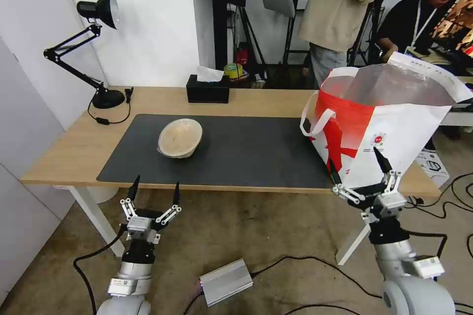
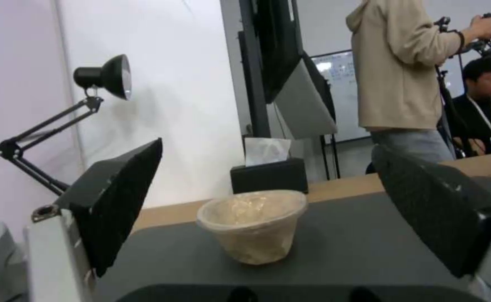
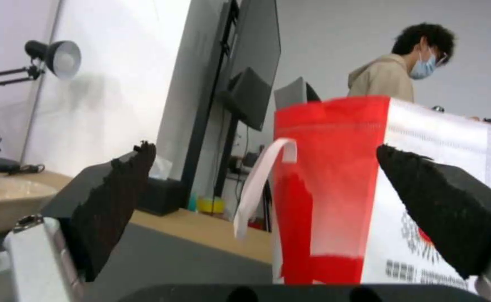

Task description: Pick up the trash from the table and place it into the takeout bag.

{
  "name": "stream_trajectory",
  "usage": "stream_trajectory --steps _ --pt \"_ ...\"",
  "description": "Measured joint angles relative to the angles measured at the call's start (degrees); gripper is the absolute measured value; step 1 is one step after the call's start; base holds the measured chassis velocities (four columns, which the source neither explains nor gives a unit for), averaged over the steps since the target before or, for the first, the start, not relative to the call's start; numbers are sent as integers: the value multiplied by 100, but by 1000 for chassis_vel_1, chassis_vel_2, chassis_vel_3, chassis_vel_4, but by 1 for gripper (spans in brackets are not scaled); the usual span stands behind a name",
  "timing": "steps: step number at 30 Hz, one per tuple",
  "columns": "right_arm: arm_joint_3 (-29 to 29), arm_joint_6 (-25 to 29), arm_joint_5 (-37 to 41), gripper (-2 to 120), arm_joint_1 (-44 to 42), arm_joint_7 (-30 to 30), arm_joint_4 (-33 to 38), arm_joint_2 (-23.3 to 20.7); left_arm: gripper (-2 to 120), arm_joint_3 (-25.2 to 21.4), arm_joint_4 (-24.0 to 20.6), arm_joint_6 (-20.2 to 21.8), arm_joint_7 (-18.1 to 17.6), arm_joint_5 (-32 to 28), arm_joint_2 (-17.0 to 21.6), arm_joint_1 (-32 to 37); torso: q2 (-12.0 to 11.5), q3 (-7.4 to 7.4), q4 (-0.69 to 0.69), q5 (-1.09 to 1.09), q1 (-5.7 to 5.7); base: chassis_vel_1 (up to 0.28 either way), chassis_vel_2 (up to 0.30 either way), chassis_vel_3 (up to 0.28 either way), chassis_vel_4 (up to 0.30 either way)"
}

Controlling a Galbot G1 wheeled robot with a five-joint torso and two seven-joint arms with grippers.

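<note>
A beige shallow bowl (image 1: 180, 138), a piece of the trash, rests upright on the dark grey mat (image 1: 246, 150) of the light-wood table (image 1: 64, 152), left of centre. The left wrist view shows the same bowl (image 2: 252, 224) straight ahead between the fingers. The white takeout bag (image 1: 394, 123) with its red panel stands open at the table's right end, foil lining showing; it also fills much of the right wrist view as the bag (image 3: 380, 188). My left gripper (image 1: 154, 193) hangs open just before the front edge, in front of the bowl. My right gripper (image 1: 359, 166) is open just before the bag.
A black tissue box (image 1: 207, 88) stands at the back centre and a black desk lamp (image 1: 93, 49) at the back left. A silver box (image 1: 225, 281) and cables lie on the floor under the arms. People stand behind the table's far right.
</note>
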Motion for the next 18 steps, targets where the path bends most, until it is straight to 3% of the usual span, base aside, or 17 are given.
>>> stream_trajectory --steps 18 --pt "-110 175 -175 100 -298 -66 -10 57 100 -46 36 12 -1 -23 -9 -34 0 0 0 0 0 0 0 0 0"
